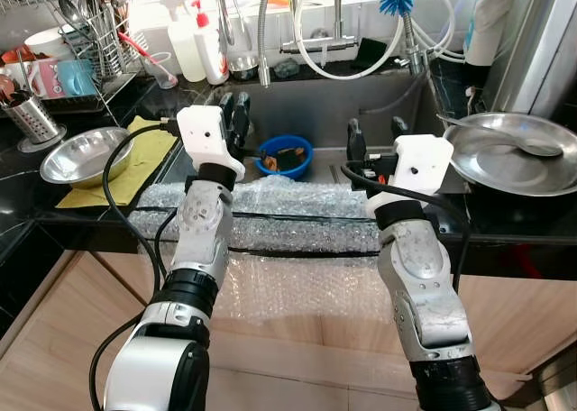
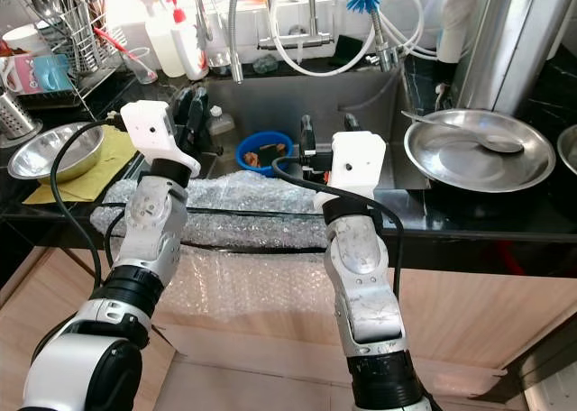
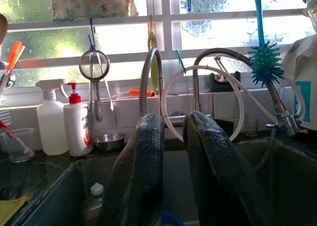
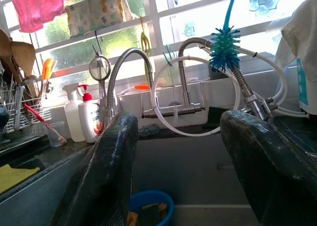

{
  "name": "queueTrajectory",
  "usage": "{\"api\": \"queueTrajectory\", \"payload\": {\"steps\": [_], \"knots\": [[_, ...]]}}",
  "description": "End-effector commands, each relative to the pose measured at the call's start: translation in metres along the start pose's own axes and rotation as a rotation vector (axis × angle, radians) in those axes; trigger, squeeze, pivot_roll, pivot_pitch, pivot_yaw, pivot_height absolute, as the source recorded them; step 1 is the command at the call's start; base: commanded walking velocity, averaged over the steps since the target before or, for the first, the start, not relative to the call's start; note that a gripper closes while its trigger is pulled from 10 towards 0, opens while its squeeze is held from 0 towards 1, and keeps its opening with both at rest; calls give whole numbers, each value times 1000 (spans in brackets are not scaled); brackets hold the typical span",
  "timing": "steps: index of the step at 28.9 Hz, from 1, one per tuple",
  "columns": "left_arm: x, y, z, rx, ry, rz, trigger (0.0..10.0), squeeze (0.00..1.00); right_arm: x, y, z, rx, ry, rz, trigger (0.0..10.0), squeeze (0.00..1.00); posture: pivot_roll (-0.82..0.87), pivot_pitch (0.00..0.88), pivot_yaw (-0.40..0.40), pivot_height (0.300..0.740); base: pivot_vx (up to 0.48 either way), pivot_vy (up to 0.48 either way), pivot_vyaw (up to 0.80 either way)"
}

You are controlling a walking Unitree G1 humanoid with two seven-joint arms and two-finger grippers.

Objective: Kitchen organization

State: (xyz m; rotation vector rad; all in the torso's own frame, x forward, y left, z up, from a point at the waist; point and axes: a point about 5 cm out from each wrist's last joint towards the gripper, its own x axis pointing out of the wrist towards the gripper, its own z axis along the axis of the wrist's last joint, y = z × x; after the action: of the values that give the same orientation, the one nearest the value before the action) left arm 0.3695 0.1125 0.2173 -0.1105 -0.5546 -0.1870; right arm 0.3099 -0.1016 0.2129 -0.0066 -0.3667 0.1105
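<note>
Both arms reach forward over the counter edge toward a dark steel sink (image 1: 315, 105). Left gripper (image 1: 236, 114) hangs above the sink's left side; its ribbed black fingers (image 3: 143, 171) stand close together with a narrow slit between them, nothing held. Right gripper (image 1: 374, 139) hovers over the sink's middle; its fingers (image 4: 106, 171) are spread wide, nothing between them. Between and just beyond the two grippers, low in the basin, sits a round blue plastic bowl (image 1: 284, 154) holding orange-brown scraps; it lies in the gap of the right jaws as the right wrist camera sees it. Under both wrists a crinkled sheet of clear bubble wrap (image 1: 270, 204) drapes over the counter's front edge and down the cabinet face. Left of the left gripper: a shiny round steel bowl (image 1: 83, 154) resting on a yellow cloth (image 1: 149, 154). Right of the right gripper: a wide, shallow steel pan (image 1: 509, 154) with a metal spoon (image 1: 505, 139) lying in it. Past the fingers, along the sill: a white spray bottle (image 3: 52, 119), a white pump bottle with red top (image 3: 79, 122), a coiled-metal gooseneck faucet (image 3: 148, 77), looped white hose (image 4: 198, 94), and a blue bristly bottle brush (image 4: 224, 47) hanging on its handle. Wire utensil rack (image 1: 95, 41) with spoons stands far left.
</note>
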Motion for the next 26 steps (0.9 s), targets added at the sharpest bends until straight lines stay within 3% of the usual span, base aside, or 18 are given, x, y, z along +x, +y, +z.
{"api": "queueTrajectory", "payload": {"steps": [1, 2, 3, 5, 6, 14, 17, 19, 24, 26], "knots": [[0, 7, 4, 26, -2, 11, 10000, 0, 3, 3, 3, 8, -16, 10, 10000, 0, -90, 0, 154, 740, 0, 0, 0], [-3, 10, 2, 37, 11, 14, 10000, 0, 4, 2, 2, 8, -15, 9, 10000, 0, -86, 0, 155, 740, 0, 0, 0], [-14, 25, -4, 58, 42, 51, 10000, 0, 2, 0, -3, -15, -13, 6, 10000, 0, -73, 0, 152, 740, 0, 0, 0], [-20, 34, -6, 68, 56, 76, 10000, 0, 0, -1, -5, -31, -13, 5, 10000, 0, -74, 0, 153, 740, 0, 0, 0], [-28, 47, -7, 90, 69, 112, 10000, 0, -3, -4, -8, -64, -22, 9, 10000, 0, -70, 0, 148, 740, 0, 0, 0], [-43, 70, -4, 156, 86, 190, 10000, 0, -13, -12, -9, -143, -43, 11, 10000, 0, -69, 0, 138, 740, 0, 0, 0], [-54, 85, -3, 189, 109, 223, 10000, 0, -26, -21, -10, -157, -39, -14, 10000, 0, -67, 0, 136, 740, 0, 0, 0], [-83, 112, -1, 249, 159, 294, 10000, 0, -51, -42, -10, -211, -21, -111, 10000, 0, -59, 0, 134, 740, 0, 0, 0], [-104, 127, 0, 298, 199, 337, 10000, 0, -72, -60, -12, -268, 16, -219, 10000, 0, -57, 0, 133, 740, 0, 0, 0], [-125, 138, -1, 327, 243, 380, 10000, 0, -93, -74, -15, -313, 64, -300, 10000, 0, -56, 0, 134, 740, 0, 0, 0]]}}
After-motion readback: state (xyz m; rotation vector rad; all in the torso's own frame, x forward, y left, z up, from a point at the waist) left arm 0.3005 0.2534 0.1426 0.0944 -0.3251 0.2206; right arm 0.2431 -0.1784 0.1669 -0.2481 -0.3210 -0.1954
